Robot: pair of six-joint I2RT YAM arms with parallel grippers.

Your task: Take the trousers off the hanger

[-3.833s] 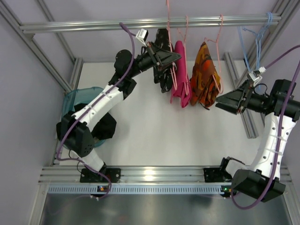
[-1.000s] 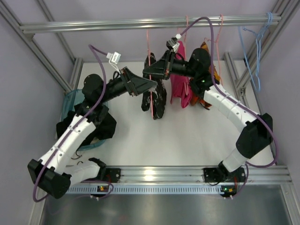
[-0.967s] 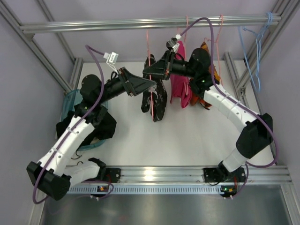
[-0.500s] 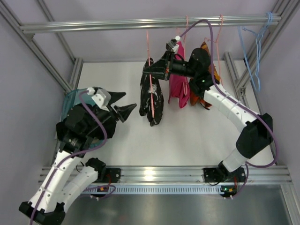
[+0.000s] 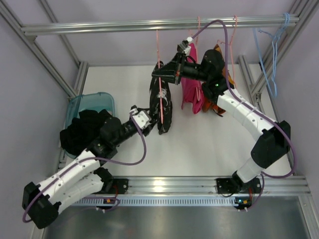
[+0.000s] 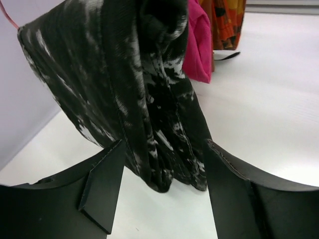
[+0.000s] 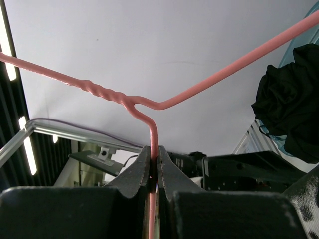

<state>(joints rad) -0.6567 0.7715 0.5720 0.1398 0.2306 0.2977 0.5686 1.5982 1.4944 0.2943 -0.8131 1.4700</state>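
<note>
Black fabric with white speckles: from above I counted one pair of trousers (image 5: 162, 107), draped on one pale-pink hanger (image 5: 158, 50), with one magenta garment (image 5: 191, 94) and one orange garment (image 5: 222, 99) hanging beside them. My right gripper (image 5: 155, 75) sat at the hanger's neck, above the trousers. My left gripper (image 5: 150, 121) was just beside their lower end.

On the left wrist view, the two fingers (image 6: 102, 191) stood apart, and the trousers' hem hung between and just beyond them.

On the right wrist view, both fingers (image 7: 134, 174) were clamped on the single hanger wire below its twist.
</note>
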